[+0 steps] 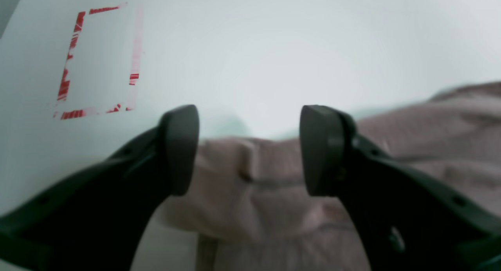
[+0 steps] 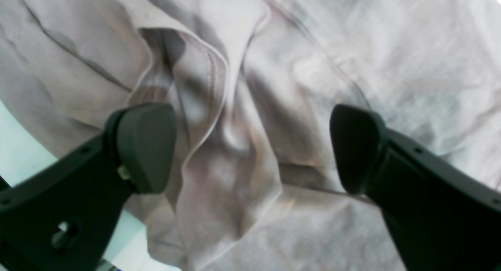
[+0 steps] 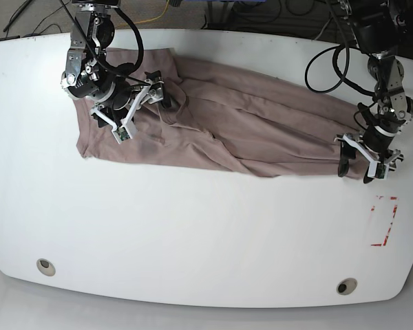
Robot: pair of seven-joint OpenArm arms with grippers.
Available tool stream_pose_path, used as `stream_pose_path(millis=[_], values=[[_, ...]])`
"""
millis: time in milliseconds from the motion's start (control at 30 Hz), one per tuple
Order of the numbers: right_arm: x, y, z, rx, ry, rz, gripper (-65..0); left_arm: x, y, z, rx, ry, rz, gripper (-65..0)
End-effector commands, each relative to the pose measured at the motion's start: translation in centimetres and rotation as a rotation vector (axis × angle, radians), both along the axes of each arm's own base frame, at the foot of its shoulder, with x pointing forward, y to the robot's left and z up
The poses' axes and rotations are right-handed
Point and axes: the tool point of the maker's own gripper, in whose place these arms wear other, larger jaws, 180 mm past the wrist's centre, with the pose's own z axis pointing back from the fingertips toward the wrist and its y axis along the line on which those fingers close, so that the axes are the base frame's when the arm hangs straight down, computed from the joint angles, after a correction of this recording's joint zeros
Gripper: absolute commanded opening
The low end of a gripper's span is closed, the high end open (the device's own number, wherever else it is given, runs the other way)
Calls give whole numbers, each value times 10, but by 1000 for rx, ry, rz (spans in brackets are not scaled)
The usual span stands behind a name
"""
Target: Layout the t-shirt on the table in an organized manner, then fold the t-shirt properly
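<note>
The mauve-brown t-shirt (image 3: 248,137) lies wrinkled in a long band across the far half of the white table (image 3: 193,234). My left gripper (image 3: 363,167) hovers over the shirt's right end near the table's right side. In the left wrist view its fingers (image 1: 182,149) stand apart, with a hemmed edge of the t-shirt (image 1: 430,145) lying loose on the table (image 1: 274,47) below them. My right gripper (image 3: 139,110) is over the shirt's left part. It (image 2: 250,145) is wide open above a raised fold of the t-shirt (image 2: 391,67), gripping nothing.
A red tape rectangle (image 3: 394,210) marks the table just in front of the left gripper, and the same red tape (image 1: 64,83) shows in the left wrist view. Two round grommet holes (image 3: 45,266) (image 3: 346,286) sit near the front edge. Cables (image 3: 323,62) hang behind the right side.
</note>
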Motion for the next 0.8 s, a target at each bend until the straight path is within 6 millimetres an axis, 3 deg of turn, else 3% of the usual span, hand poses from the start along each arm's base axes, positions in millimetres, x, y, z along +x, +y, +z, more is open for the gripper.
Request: stream_pose_path(millis=[0,200,400,567,767], values=[[9,1,10,12,-48,4,-57,2,0,21,13,-67,-15,-252],[10,1,11,12,-51,4,-57,-16,-4,18,39,-53,-35,-252],[10,2,11,14,-51,5,-57,-18,-1,18,41,-52,-30,-252],[10,3,11,16,-51,4,-57,3,7,33,28,-98,-3,-249],[10,10,11,36,-51,-1,-57,30,16,27,-26,-86,36,-249]])
